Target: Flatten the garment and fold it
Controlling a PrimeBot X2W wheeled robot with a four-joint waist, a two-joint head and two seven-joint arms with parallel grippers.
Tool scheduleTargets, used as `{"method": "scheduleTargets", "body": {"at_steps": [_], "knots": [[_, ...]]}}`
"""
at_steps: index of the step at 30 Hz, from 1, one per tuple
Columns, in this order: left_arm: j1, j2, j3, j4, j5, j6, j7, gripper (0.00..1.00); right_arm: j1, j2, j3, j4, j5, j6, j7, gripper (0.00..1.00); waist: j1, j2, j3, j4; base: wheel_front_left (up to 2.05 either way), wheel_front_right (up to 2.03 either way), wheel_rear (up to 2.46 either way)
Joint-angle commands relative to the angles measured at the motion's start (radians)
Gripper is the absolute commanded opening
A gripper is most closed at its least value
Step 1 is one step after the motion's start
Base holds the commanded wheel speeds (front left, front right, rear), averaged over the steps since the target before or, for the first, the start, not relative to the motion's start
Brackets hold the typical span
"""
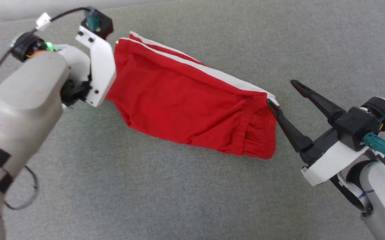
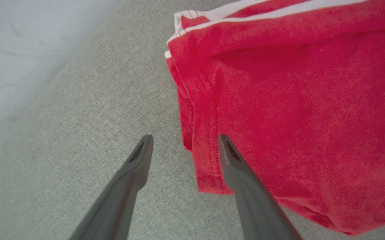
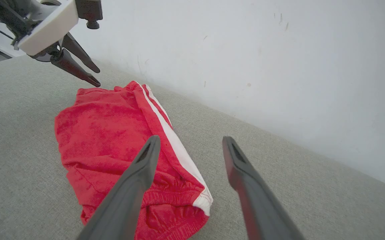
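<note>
— Where is the garment found?

— It is laid out on the grey fabric surface, stretched from far left to near right between the two arms. Its white stripes are seen along the far edge, and the gathered waistband is turned to the right end.

— How is the left gripper set?

— Its jaws are spread wide and nothing is gripped. The garment's left hem is seen between the two fingers. Whether the cloth is touched cannot be told.

— And the right gripper?

— It is likewise spread apart and nothing is held. One fingertip is seen at the white-trimmed far corner of the waistband, the other over bare surface. A white wall is seen beyond.
</note>
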Motion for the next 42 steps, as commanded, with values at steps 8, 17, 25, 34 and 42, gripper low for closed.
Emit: {"method": "scheduleTargets", "body": {"at_steps": [8,17,25,34,42], "knots": [[-0.009,0.044,-0.039,-0.048,-0.078,-0.004,0.161,1.00,-0.025,0.031,0.017,0.010,-0.003,-0.002,0.006,1.00,0.0001,0.0000,0.070,-0.064,0.00,0.00,0.00],[0.014,0.069,-0.057,-0.139,-0.079,-0.004,0.240,0.00,-0.151,-0.033,0.084,0.024,0.021,-0.002,0.057,1.00,0.0001,0.0000,0.073,-0.069,0.00,0.00,0.00],[0.008,0.084,-0.059,-0.185,-0.121,-0.004,0.172,0.00,-0.303,-0.213,0.258,-0.078,0.187,-0.002,0.380,1.00,0.0001,0.0000,0.035,-0.044,0.00,0.00,0.00],[-0.005,0.060,-0.059,-0.203,-0.138,-0.004,0.126,0.00,-0.479,-0.256,0.551,-0.061,0.379,-0.002,0.663,1.00,0.0001,0.0000,0.050,-0.008,0.00,0.00,0.00],[-0.019,0.042,-0.060,-0.198,-0.140,-0.004,0.085,0.00,-0.489,-0.136,0.703,0.235,0.451,-0.002,0.642,1.00,0.0001,0.0000,0.088,0.041,0.00,0.00,0.00]]}}
